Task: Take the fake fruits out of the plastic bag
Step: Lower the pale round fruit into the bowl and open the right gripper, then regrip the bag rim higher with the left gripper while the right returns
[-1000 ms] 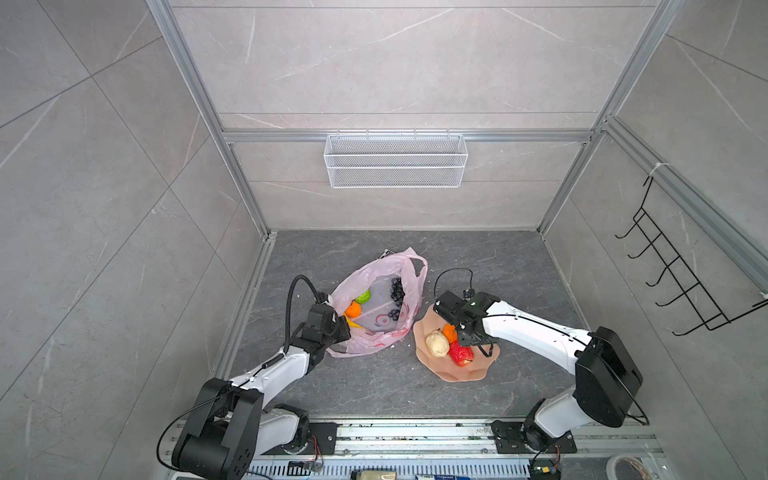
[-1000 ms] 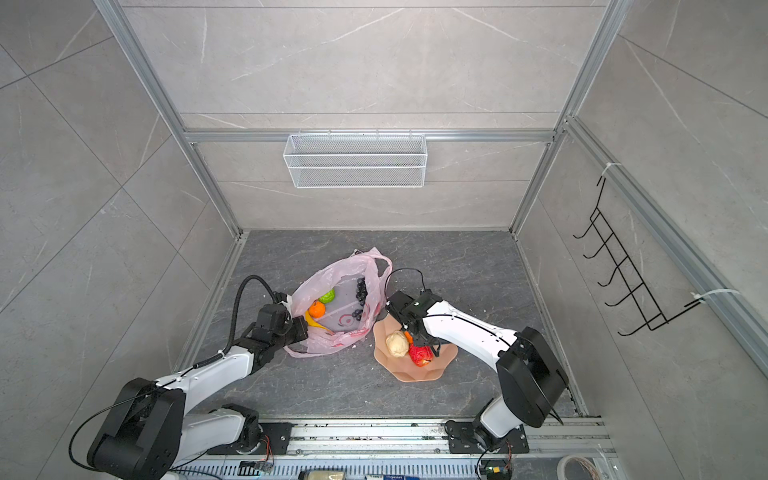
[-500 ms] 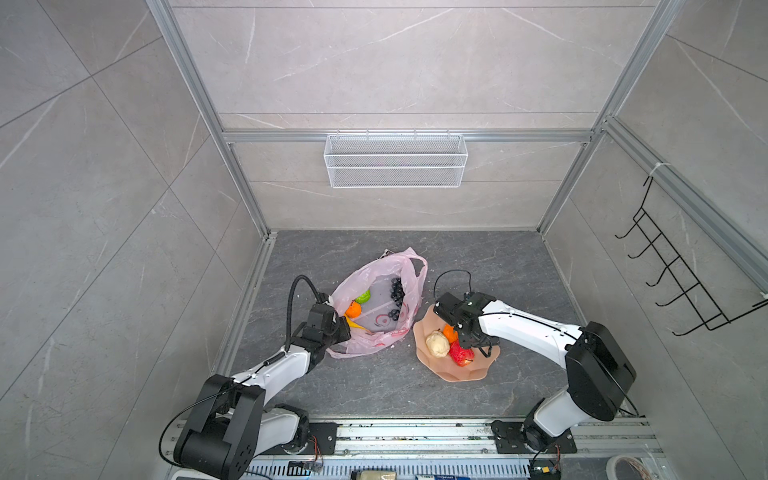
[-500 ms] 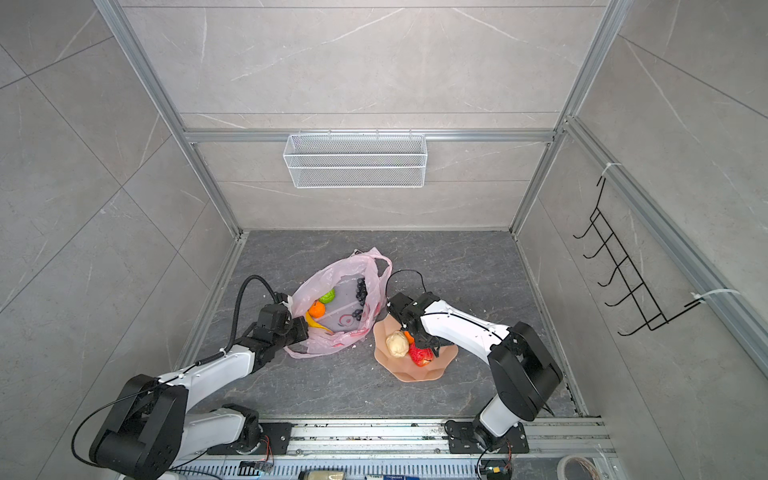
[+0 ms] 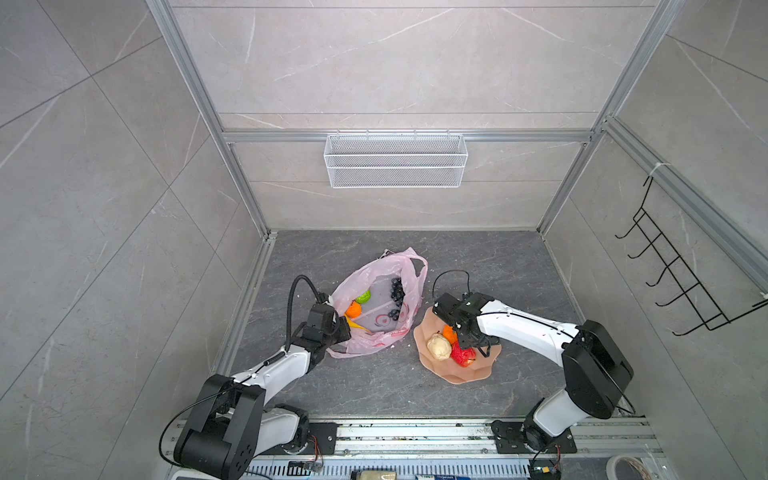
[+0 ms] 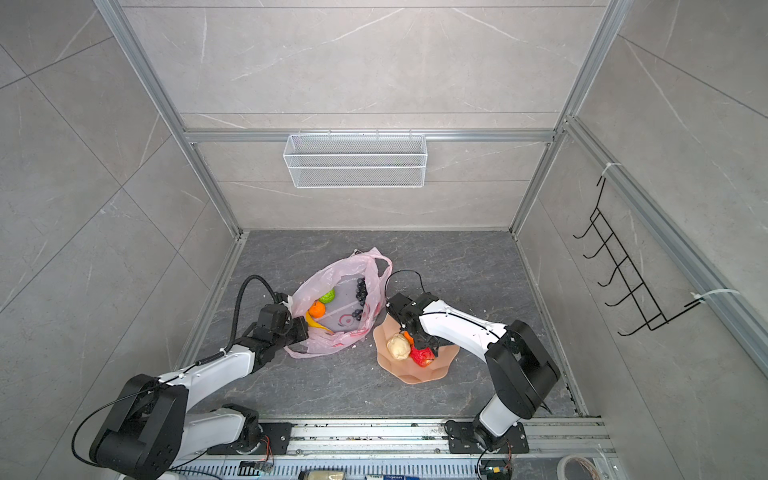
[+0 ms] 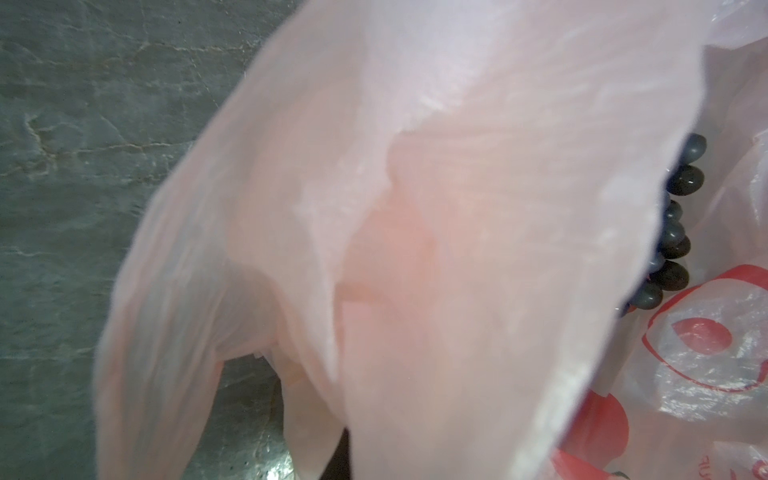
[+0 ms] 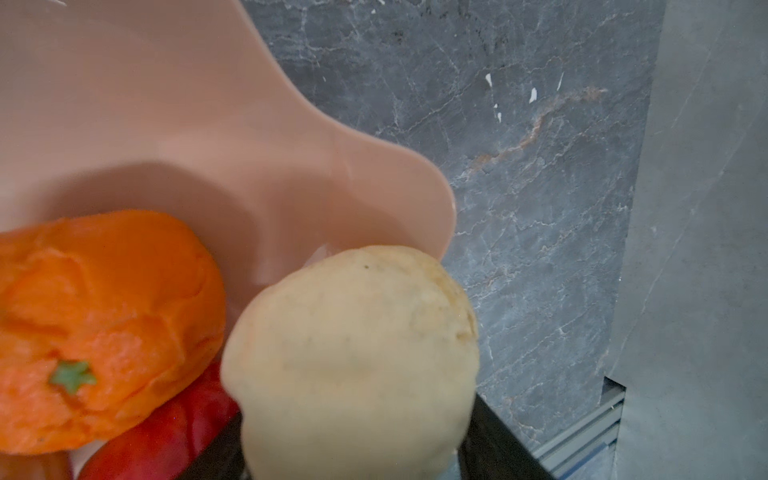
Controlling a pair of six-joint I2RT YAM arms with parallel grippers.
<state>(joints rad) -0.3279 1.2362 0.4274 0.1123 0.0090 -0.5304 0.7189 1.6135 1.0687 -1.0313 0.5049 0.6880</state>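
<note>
Pink translucent plastic bag (image 5: 374,343) could slip from left gripper's (image 5: 344,329) clenched jaws; right gripper's (image 5: 467,340) jaws unclear, round beige toy fruit (image 5: 438,347) may roll.

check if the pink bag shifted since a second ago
No. The plastic bag lies exactly where it was, just as close to the plate.

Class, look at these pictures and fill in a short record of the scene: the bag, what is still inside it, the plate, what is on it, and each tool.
bag: plastic bag, lying open on the grey surface
still in bag: green fruit, bagged orange, banana, grape bunch
plate: peach plate, right of the bag
on plate: beige fruit, red fruit, plated orange
left tool: shut on the bag's edge
right tool: over the plate among the fruits; opening unclear
</note>
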